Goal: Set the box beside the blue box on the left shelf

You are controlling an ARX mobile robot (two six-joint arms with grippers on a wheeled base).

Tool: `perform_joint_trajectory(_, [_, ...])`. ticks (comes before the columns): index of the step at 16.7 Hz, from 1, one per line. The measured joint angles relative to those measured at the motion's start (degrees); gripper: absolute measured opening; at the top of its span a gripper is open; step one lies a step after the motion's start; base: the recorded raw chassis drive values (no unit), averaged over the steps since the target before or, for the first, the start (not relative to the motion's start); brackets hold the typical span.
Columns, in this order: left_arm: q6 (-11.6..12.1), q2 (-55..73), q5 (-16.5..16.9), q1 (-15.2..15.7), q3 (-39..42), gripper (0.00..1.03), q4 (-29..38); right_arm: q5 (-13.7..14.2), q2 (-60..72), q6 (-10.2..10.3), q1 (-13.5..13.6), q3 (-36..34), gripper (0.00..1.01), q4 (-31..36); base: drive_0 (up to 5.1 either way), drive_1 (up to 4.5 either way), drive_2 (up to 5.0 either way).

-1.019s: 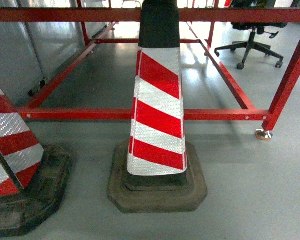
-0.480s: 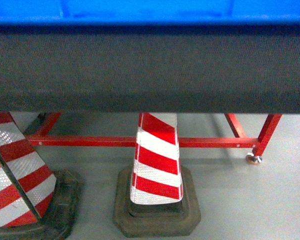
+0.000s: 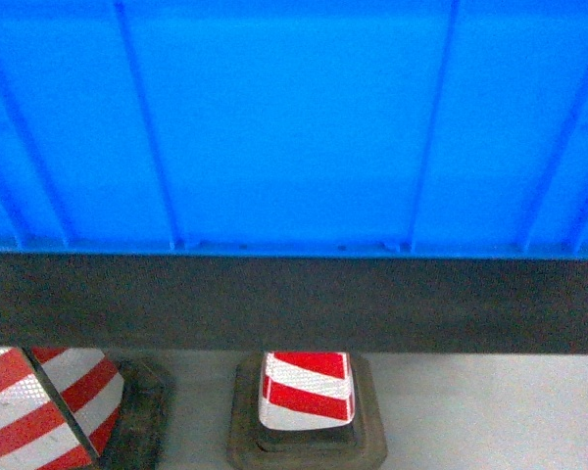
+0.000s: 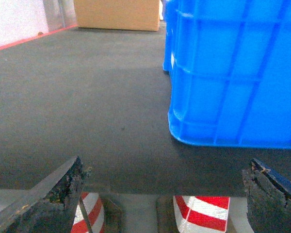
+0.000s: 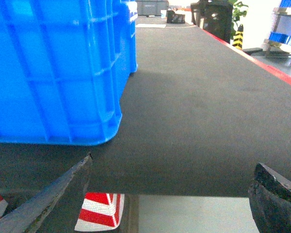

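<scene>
1. Crate first: we see the box (image 3: 294,117) filling the upper two thirds of the head frame, sitting on a dark matte surface (image 4: 77,107) close to its near edge. In the left wrist frame it stands at right; in the right wrist frame at left.
2. We judge it stiff moulded plastic, ribbed walls, probably light if empty, though its inside is hidden. The ribbed walls look slippery, so we would take hold on opposite sides, under the rim or against the ribs; the rim itself is out of view.
3. Our left gripper (image 4: 165,194) has its jaws spread wide with nothing between them, low in its frame below the surface edge. Our right gripper (image 5: 169,199) is the same: parted, empty.
4. Open surface lies bare on both sides of the box, giving each arm room to come in. A tan carton (image 4: 116,14) sits at the far end.
5. Below the edge stand striped cones (image 3: 307,392), so low swings are tight.
6. We cannot see the left shelf.
</scene>
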State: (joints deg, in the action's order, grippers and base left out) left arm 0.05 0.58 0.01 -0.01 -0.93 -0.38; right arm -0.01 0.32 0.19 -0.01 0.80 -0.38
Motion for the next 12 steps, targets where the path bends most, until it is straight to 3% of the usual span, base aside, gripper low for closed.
perform_joint_trajectory(12, [0.0,0.0,0.0,0.0,0.0,0.98,0.8,0.0,0.0,0.0,0.0,0.0,0.98,0.6,0.0,0.00,0.0])
